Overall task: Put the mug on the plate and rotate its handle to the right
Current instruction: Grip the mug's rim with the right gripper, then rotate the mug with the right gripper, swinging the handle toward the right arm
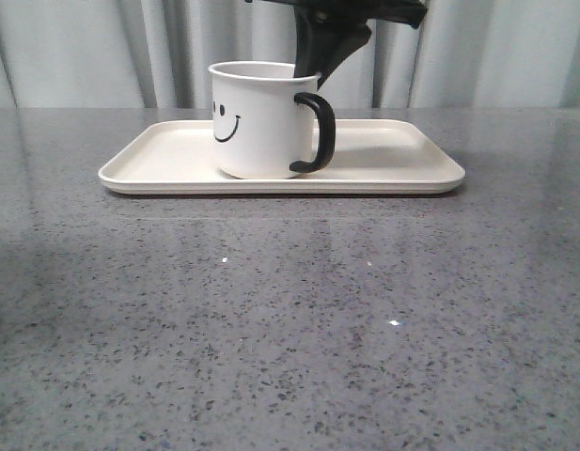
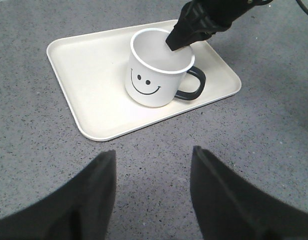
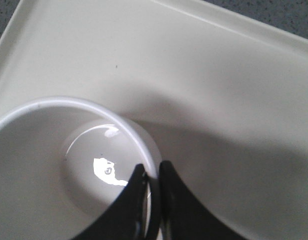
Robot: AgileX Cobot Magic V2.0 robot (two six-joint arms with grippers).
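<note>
White mug (image 1: 255,122) stands on the plate (image 1: 158,155), its handle (image 1: 318,132) pointing right, right fingers (image 3: 153,192) pinching its rim, left fingers (image 2: 149,200) wide apart and empty, and turning the mug looks next.

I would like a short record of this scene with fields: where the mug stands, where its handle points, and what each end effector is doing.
mug: upright on the plate, smiley face on its side
plate: flat on the grey table, mug near its middle
handle: points to the right in the front view
right end effector: shut on the mug's rim, one finger inside and one outside
left end effector: open, holding nothing, above the table and apart from the plate
table: grey speckled surface
</note>
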